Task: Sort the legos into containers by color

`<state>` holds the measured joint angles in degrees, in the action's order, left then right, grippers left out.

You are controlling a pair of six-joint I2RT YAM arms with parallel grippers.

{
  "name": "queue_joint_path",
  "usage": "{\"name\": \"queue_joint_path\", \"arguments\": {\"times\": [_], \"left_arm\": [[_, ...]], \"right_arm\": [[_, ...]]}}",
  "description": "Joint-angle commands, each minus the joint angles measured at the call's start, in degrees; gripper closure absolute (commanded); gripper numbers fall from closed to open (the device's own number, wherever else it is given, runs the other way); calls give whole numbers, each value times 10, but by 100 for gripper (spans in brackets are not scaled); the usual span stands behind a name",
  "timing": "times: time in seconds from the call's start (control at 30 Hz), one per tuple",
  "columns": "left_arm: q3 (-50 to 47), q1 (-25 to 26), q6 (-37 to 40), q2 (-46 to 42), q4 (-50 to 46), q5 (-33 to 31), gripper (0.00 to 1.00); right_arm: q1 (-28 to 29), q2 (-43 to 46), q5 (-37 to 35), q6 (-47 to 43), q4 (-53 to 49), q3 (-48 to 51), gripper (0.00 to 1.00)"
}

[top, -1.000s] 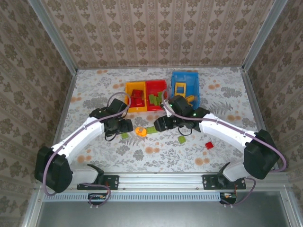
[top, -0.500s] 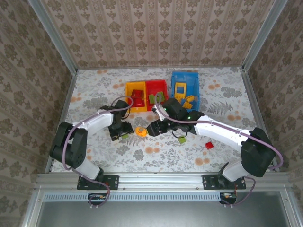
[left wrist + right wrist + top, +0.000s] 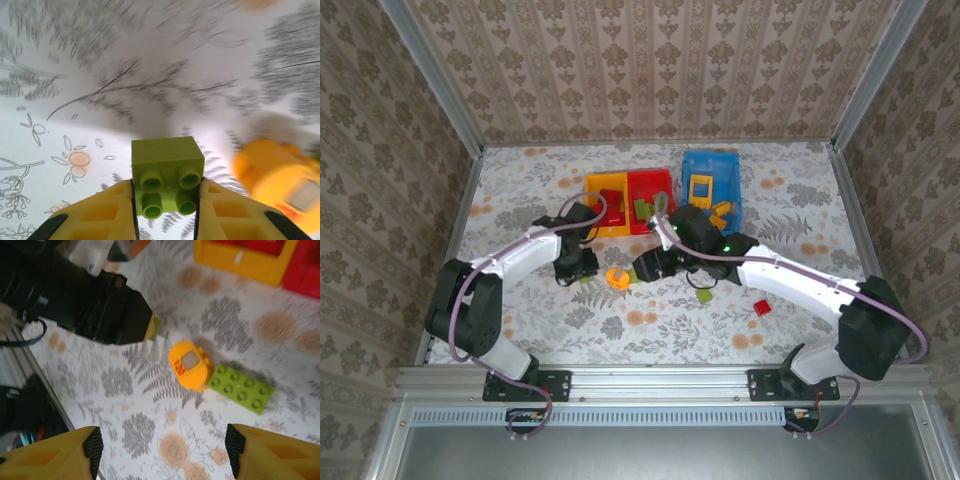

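1. Over the last second the left end effector (image 3: 167, 189) has gone from wide apart to clamped on a small green brick (image 3: 167, 159), with a yellow finger (image 3: 100, 215) pressed to each side
2. I take that as the grasp made, though I cannot tell whether the brick is off the tabletop (image 3: 75, 75) yet. It probably goes next to the red bin (image 3: 650, 175), up and to the right of this end effector, where other green pieces already lie
3. The right end effector (image 3: 162, 445) has slid left. It now hangs with jaws apart, holding nothing, and ahead of its fingertips lie an orange piece (image 3: 190, 365) and a long green brick (image 3: 241, 388)
4. The left wrist view gives the studs and the contact on both sides in close detail. The top view gives where the bins lie from each end effector
5. The right wrist view makes plain that the orange piece and the long green brick touch, which the top view is too coarse to settle
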<state>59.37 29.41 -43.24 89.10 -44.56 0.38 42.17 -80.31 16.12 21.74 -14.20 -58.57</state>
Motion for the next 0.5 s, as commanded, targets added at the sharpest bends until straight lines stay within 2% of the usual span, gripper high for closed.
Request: {"name": "queue_joint_path", "arguments": {"times": [0.0,0.23,0.47], "left_arm": [[95,27,41,-17,-30,-37,75],[282,79,97,79,-19,-39,75],[438,90,131,228,12,-23,74]], "right_arm": [[-34,59,-57,48,58,21,31],[-101,89,-111,117,137,46,31],[-136,82,-116,153,135,28,31]]}}
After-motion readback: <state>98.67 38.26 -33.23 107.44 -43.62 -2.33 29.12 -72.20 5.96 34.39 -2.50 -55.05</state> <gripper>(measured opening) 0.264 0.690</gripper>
